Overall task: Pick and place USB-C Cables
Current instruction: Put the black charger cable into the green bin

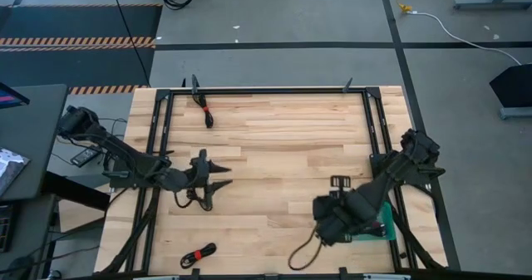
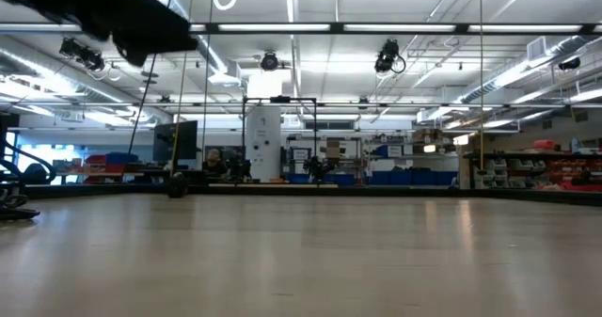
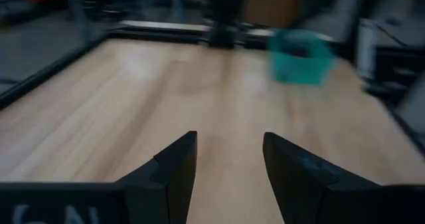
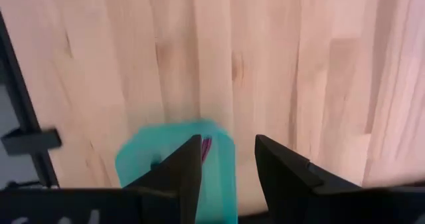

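Grey concrete floor [image 1: 274, 64] with hazard-striped matting [image 1: 75, 41]; beyond, fluorescent ceiling lights [image 2: 376, 27] over storage shelving [image 2: 536, 171].

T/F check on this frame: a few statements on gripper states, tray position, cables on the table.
1. The left gripper is open and empty. True.
2. The teal tray lies under the right gripper. True.
3. The right gripper is clamped on a cable. False: its fingers are apart with nothing between them.
4. A red-tied cable lies near the table's front edge. True.
5. All cables are in the tray. False: another cable lies near the far edge.
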